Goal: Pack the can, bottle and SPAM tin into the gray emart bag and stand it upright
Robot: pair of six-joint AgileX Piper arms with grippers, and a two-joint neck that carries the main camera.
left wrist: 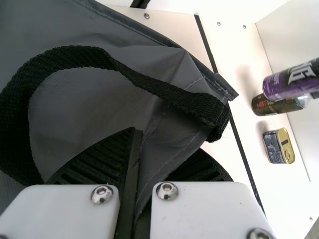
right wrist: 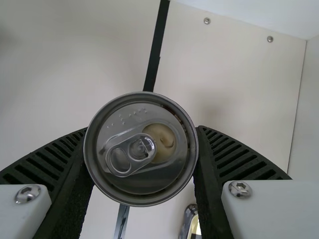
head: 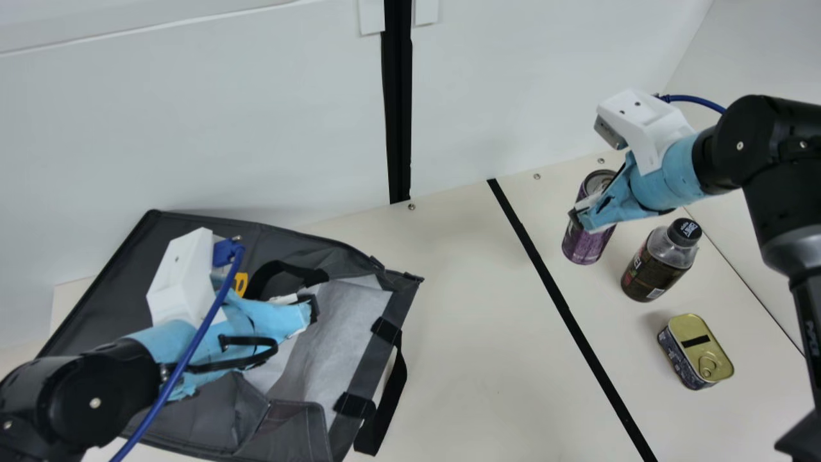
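Observation:
In the main view the gray bag [head: 122, 282] lies on its side at the left, its mouth facing right and pale lining showing. My left gripper [head: 312, 308] is at the mouth's upper side; in the left wrist view the left gripper [left wrist: 142, 152] is shut on the bag's gray fabric [left wrist: 164, 119]. Over at the right, my right gripper [head: 584, 215] is shut on the purple can [head: 587, 240], which is upright; the right gripper [right wrist: 141, 149] has its pads against both sides of the can [right wrist: 142, 177]. The bottle [head: 659, 263] stands beside it, with the SPAM tin [head: 696, 351] nearer the front.
A black tape line [head: 558, 305] crosses the cream table [head: 474, 359] between bag and items. A white wall [head: 192, 115] rises behind. The bag's black strap [head: 391, 398] loops onto the table beside its mouth.

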